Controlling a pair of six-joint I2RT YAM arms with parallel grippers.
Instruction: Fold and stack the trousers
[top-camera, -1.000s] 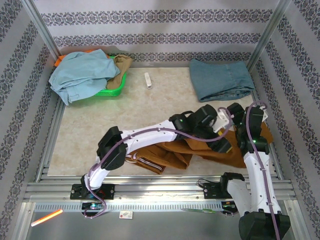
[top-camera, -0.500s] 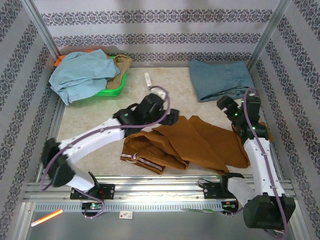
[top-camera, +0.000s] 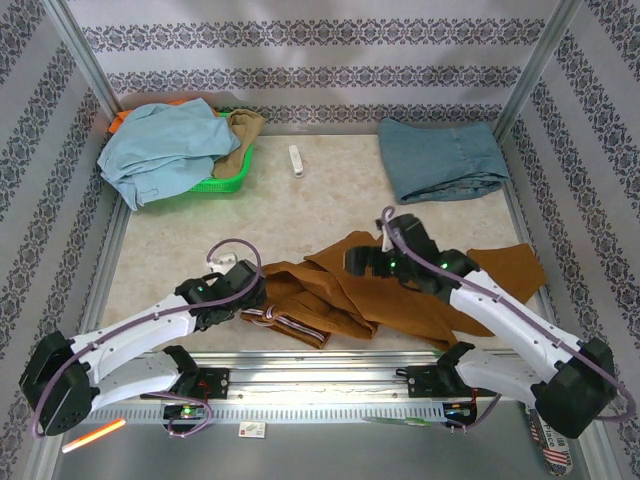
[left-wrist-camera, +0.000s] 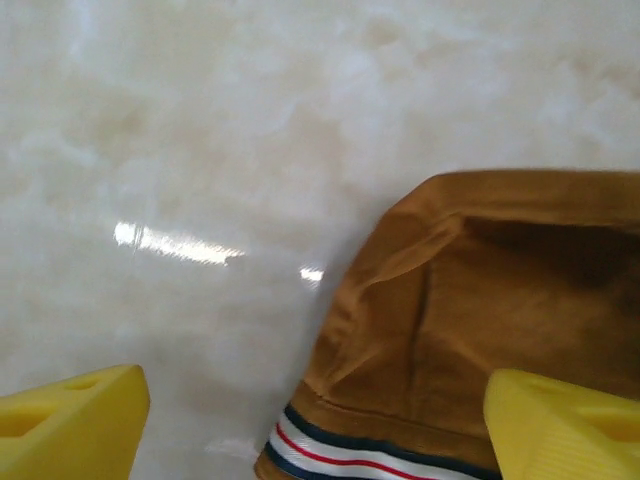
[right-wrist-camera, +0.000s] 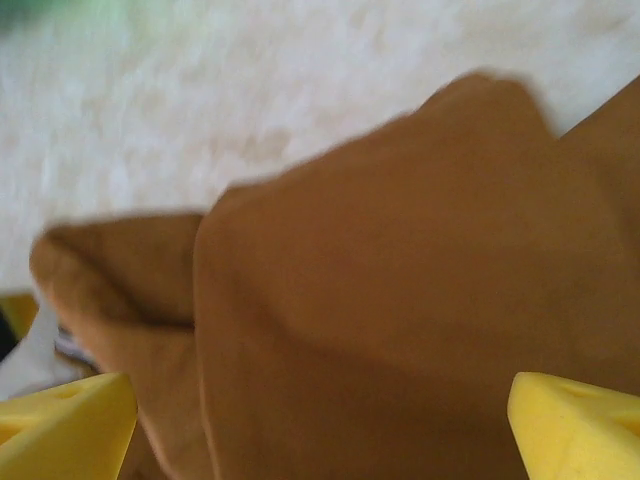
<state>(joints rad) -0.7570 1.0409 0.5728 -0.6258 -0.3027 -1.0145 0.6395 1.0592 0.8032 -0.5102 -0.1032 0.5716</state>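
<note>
The pale marbled bench (top-camera: 200, 230) carries one unfinished job: the rust-brown trousers (top-camera: 340, 295) lie rumpled near its front edge, slightly right of centre, one leg end trailing towards the right rail. They are not yet folded, and not yet stacked.

At the far right a folded denim piece (top-camera: 440, 160) waits well apart from them; at the far left a pale blue garment (top-camera: 160, 145) spills over a green basket (top-camera: 225, 180).

Both arms have shifted within the last second. The left arm, half a second ago stretched out to the far edge of the cloth, has drawn back low to the near left. The right arm, then out at the right edge, now reaches across the middle of the trousers.

The left claw (top-camera: 245, 285) hovers just beside the waistband end, its yellow pads (left-wrist-camera: 70, 420) wide apart with only bench and cloth between them. The right claw (top-camera: 360, 262) hangs over the brown fabric, fingers likewise spread and holding nothing.

The striped waistband lining (left-wrist-camera: 370, 455) shows at the garment's near-left corner.

With both claws released and repositioned, the arms look set for a fresh grasp, probably to straighten the cloth before folding it.
</note>
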